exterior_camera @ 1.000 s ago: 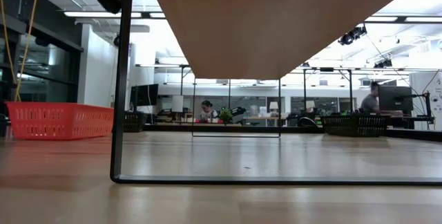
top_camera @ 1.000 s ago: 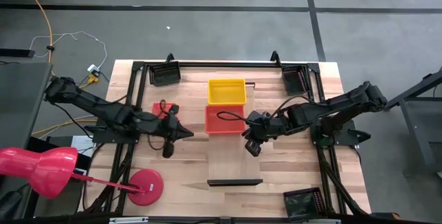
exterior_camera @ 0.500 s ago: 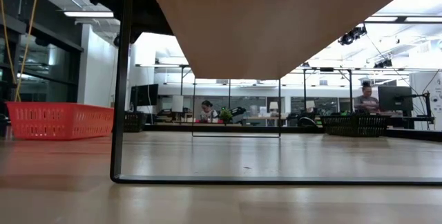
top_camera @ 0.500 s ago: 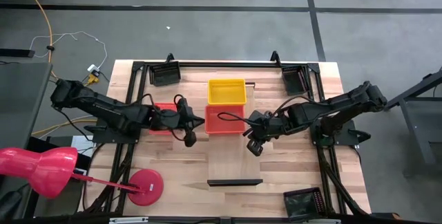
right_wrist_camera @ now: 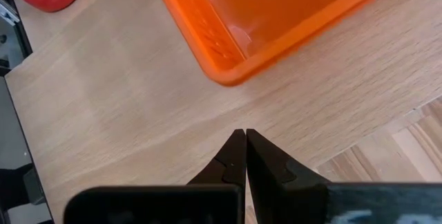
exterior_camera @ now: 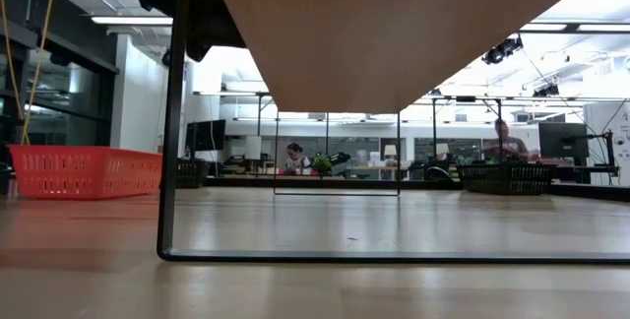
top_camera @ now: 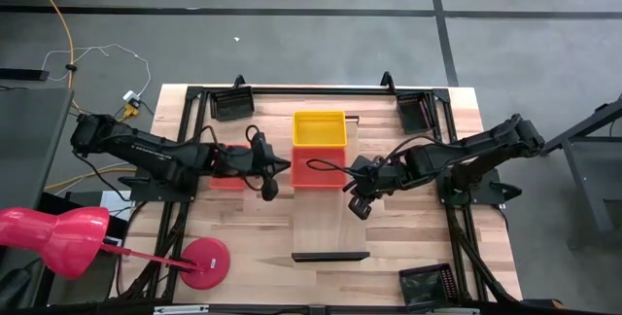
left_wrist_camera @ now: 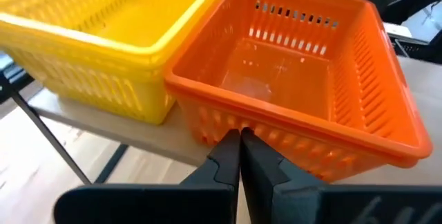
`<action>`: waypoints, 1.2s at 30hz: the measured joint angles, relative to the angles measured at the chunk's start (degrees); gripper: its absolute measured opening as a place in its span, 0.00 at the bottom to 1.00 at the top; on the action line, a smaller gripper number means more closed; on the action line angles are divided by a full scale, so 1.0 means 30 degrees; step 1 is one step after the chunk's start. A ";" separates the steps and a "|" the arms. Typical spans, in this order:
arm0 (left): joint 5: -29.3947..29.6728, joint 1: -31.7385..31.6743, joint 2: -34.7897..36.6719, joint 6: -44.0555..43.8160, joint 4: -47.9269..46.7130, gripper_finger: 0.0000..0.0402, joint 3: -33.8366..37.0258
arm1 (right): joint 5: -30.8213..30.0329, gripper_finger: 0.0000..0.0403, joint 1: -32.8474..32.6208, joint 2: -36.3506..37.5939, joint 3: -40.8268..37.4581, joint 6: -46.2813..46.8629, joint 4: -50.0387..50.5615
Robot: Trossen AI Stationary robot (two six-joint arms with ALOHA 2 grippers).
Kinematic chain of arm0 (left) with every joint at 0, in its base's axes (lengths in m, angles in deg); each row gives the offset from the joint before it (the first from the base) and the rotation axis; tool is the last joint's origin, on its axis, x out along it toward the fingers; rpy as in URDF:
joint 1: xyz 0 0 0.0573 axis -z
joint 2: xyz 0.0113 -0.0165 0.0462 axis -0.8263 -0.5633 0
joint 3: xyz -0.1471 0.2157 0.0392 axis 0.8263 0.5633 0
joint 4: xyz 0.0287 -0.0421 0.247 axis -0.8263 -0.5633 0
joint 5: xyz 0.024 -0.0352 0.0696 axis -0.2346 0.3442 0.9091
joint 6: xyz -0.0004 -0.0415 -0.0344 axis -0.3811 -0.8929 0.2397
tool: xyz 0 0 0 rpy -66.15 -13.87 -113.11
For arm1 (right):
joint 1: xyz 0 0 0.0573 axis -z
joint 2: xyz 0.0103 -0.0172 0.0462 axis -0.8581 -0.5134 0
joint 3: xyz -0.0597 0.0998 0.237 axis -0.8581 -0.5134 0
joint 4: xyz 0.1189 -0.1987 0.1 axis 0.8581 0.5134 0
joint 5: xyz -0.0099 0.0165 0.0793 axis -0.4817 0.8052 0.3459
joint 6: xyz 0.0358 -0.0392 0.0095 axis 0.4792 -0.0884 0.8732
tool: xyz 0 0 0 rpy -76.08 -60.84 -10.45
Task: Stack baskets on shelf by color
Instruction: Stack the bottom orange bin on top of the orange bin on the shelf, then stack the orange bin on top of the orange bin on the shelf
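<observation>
With both grippers' jaws closed and empty, left gripper sits just beside the shelf's red-orange basket, facing its short wall (long axis runs left-right); yellow basket adjoins it, right gripper hovers over bare shelf nearby

2 baskets touching, side by side on shelf.

No text, label, brand or number is legible anywhere.
</observation>
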 joint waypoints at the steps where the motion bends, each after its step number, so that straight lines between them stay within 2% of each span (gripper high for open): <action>1: -0.0092 -0.0065 0.0000 0.0140 0.0155 0.00 0.0000 | 0.0000 0.00 0.0000 0.0000 0.0000 0.0000 0.0000; 4: -0.0866 -0.0219 0.0000 0.0471 0.0299 0.00 0.0000 | 0.0000 0.00 0.0000 0.0000 0.0000 0.0000 0.0000; 7: -0.1498 -0.0324 0.0265 0.1248 -0.0920 0.00 -0.0015 | 0.0005 0.00 0.0000 0.0007 0.0000 0.0000 0.0000; 14: -0.1391 -0.0309 0.4580 0.1304 -0.5968 0.00 -0.0629 | 0.0133 0.00 -0.0007 0.0529 0.0000 0.0052 0.0058; 20: -0.1528 0.0101 0.8031 -0.0201 -1.1039 0.03 -0.0780 | -0.0890 0.00 -0.0007 0.1198 0.0000 0.0134 0.0363; 26: -0.3288 0.0819 0.8600 -0.1887 -1.5688 0.17 -0.0135 | -0.1341 0.00 0.0000 0.1549 0.0000 0.0153 0.0831; 36: -0.5019 0.2191 0.8097 -0.3728 -1.6753 0.52 0.2167 | -0.1361 0.00 0.0001 0.1574 0.0000 0.0576 0.1495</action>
